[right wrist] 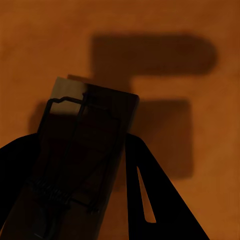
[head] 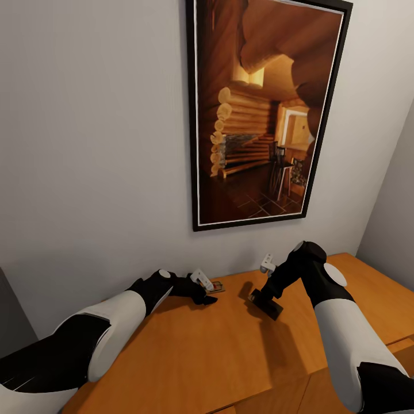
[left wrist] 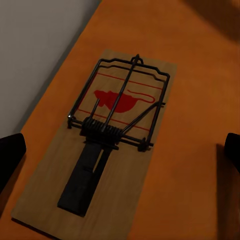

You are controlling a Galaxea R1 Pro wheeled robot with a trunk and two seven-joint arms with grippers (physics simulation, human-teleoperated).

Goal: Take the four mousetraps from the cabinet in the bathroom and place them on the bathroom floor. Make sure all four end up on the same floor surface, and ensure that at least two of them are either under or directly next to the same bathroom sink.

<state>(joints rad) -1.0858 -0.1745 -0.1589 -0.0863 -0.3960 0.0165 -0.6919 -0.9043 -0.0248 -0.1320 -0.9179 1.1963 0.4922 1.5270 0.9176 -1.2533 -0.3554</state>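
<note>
One mousetrap lies flat on the cabinet top, close to the wall. In the left wrist view this mousetrap shows its tan board, dark wire spring and red mark. My left gripper is open just above it, its dark fingertips standing either side of the board without touching it. A second mousetrap hangs a little above the cabinet top, with my right gripper shut on it. The right wrist view shows that held mousetrap in shadow between the fingers, casting a dark shadow on the cabinet top.
A large framed picture of a log-cabin interior hangs on the grey wall directly behind the cabinet. A side wall closes in at the right. The cabinet's front edge runs low across the head view.
</note>
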